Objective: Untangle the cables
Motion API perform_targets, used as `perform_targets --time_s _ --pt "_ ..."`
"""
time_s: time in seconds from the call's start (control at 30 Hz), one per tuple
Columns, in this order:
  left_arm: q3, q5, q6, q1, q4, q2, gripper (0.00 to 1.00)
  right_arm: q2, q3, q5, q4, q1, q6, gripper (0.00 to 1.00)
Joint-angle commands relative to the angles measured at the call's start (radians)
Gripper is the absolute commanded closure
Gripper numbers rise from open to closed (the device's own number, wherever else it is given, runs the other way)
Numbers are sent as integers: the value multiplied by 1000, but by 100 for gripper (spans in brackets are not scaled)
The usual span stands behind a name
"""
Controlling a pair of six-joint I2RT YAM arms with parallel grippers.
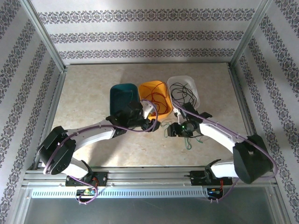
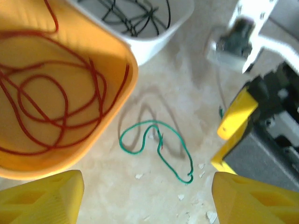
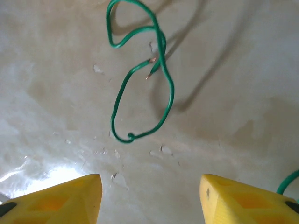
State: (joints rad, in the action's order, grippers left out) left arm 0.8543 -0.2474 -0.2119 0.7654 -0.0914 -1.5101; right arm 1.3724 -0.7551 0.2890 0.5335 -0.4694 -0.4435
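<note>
Three bins stand in a row at the middle of the tabletop (image 1: 93, 102): a teal bin (image 1: 119, 93), an orange bin (image 1: 150, 88) and a white bin (image 1: 189, 78). The red cable (image 2: 95, 79) lies in loops inside the orange bin, and the black cables (image 2: 135, 21) lie crossed inside the white bin. The green cable (image 3: 172, 95) lies loose on the bare tabletop in front of these two bins, bent into a twisted loop, with its two cut ends close together near the crossing. Small pale flakes (image 3: 97, 69) are scattered around it.

The left hand (image 2: 147, 196) hangs over the near corner of the orange bin. Its fingers are spread wide and nothing is between them. The right hand (image 3: 149, 179) is just beside it, low over the green cable, also spread and holding nothing.

The left arm covers the near side of the teal bin, so I cannot tell what is in it. In the right wrist view, a second bit of green wire (image 3: 290, 181) is cut off at the edge. From above, the green cable is very thin and hard to follow under the right arm. Walls with patterned paper close the tabletop on three sides.
</note>
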Motion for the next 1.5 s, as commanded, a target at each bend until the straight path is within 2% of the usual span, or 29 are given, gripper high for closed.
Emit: perform_targets --time_s 0.0,0.17,0.43,0.5,0.63,0.7,0.9,1.0,1.2,1.47 --pt "-11 92 -69 25 -73 -38 28 65 -60 -99 -5 -19 38 44" --pt "-14 242 -110 30 -82 -61 28 184 -130 -185 -7 -48 45 48" --pt "-11 252 -119 31 -67 -46 27 333 -189 -338 -4 -103 40 58" --pt "-14 252 -122 31 -68 -44 27 351 -193 -350 -6 -116 39 65" --pt "-13 247 -118 31 -64 -46 27 351 -181 -343 -23 -138 52 92" --pt "-11 238 -114 31 -68 -48 27 329 -170 -339 -25 -136 47 100" --pt "-3 156 -109 31 -103 -55 27 133 -110 -343 -26 -130 63 100" --pt "-17 89 -113 29 -164 -52 26 -7 -68 -293 -44 -121 85 100" --pt "-38 -111 -156 7 -335 -40 26 -190 -11 -200 -66 -110 113 100" --pt "-8 -242 -187 -8 -377 -57 46 -199 -7 -175 -75 -110 102 100"
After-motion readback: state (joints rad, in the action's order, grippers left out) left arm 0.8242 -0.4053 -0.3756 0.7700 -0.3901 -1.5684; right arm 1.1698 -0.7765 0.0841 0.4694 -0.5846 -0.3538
